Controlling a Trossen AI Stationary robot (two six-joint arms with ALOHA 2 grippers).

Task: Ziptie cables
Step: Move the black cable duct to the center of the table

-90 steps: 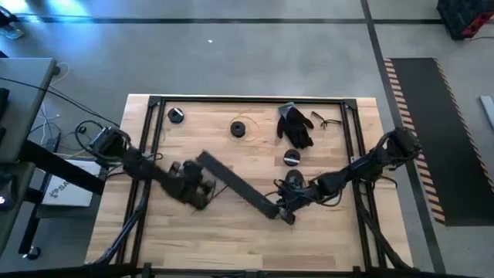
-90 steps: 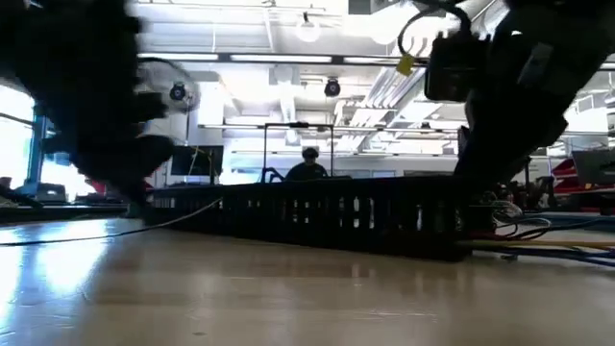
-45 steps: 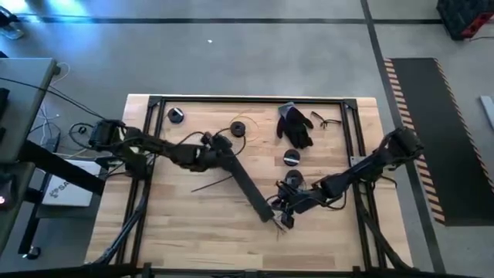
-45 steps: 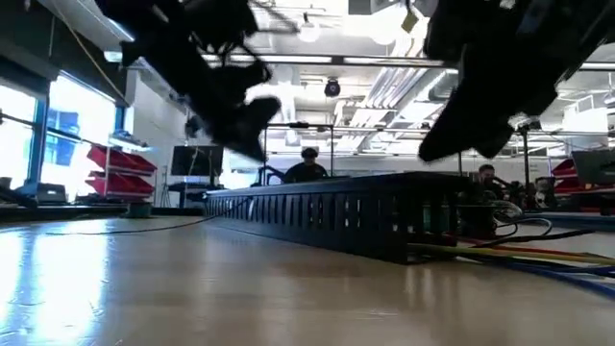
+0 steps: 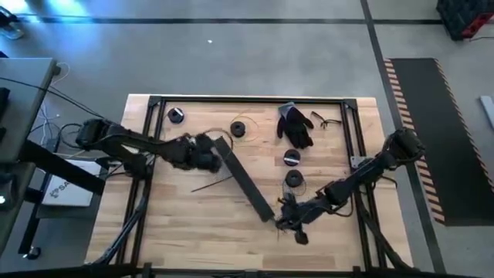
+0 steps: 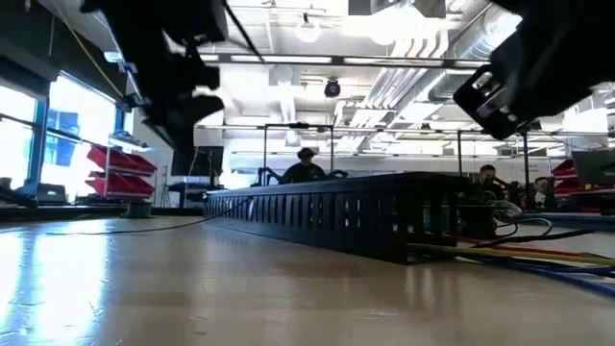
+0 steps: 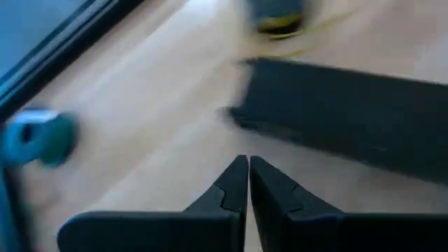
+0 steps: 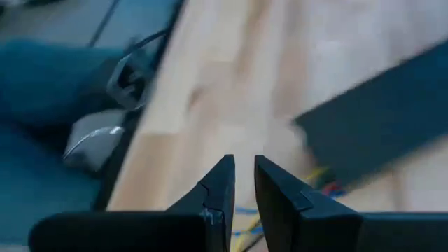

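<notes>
From above, the left pincer (image 5: 207, 151) hovers by the black duct (image 5: 245, 179) on the counter (image 5: 193, 224); level view shows the cables (image 6: 538, 252), limp, light, best gripped mid-bundle, beside it; wrist views show left pincer closed empty, right pincer (image 8: 240, 183) barely parted, empty.

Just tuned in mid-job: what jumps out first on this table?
The long black duct lies diagonally across the middle of the table, with coloured cables trailing from its end nearest the right arm. The left tool, shut and holding nothing, hovers by the duct's far end, while the right tool sits at the near end beside the cables. A black glove lies near the far edge.
</notes>
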